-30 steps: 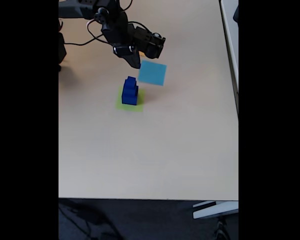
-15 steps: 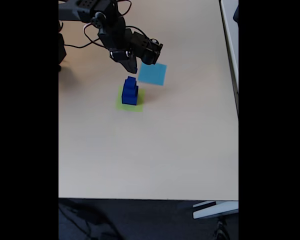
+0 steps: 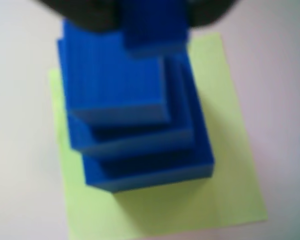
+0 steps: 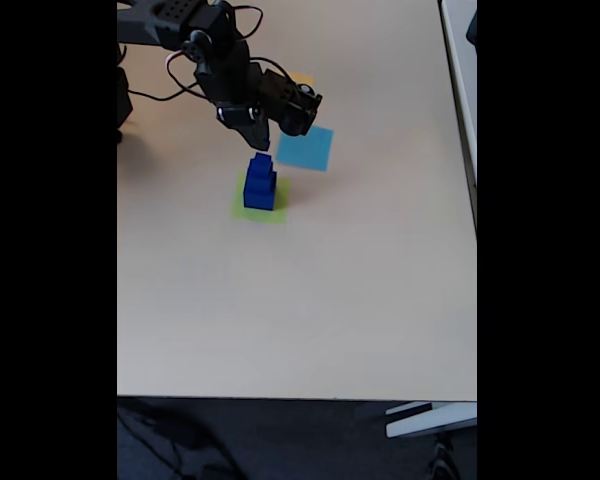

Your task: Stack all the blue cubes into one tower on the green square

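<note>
The blue cubes form a stepped tower (image 4: 260, 185) on the green square (image 4: 280, 212), widest cube lowest. From the wrist view I look down on the tower (image 3: 135, 140) and the green square (image 3: 230, 165) under it. At that view's top edge, a small blurred blue block (image 3: 155, 30) lies between two dark blurred gripper parts. I cannot tell whether they touch it. In the fixed view my gripper (image 4: 259, 142) hangs just above and behind the tower's top; its jaws are too small and dark to read.
A light-blue square patch (image 4: 305, 148) lies right of the gripper, and an orange patch (image 4: 305, 80) peeks out behind the arm. Cables trail at the table's back left. The table edge (image 4: 280, 398) runs along the front; a second surface borders the right.
The gripper has moved only slightly left and down, still beside the light-blue patch and just over the tower's top. The tower has not shifted.
</note>
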{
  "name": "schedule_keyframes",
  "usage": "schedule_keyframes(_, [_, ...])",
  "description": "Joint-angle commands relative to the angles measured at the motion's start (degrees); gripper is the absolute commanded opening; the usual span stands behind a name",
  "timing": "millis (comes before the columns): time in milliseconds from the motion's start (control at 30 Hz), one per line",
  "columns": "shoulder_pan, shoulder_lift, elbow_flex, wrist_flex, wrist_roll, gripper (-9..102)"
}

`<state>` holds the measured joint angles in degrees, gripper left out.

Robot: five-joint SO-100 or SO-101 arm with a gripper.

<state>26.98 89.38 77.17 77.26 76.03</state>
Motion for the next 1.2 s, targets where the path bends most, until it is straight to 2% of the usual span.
schedule_keyframes(0, [0.53,4.48,-0.35,0.0,-0.7,1])
schedule_keyframes(1167, [2.37,0.79,-4.04,-0.79,-3.87,2])
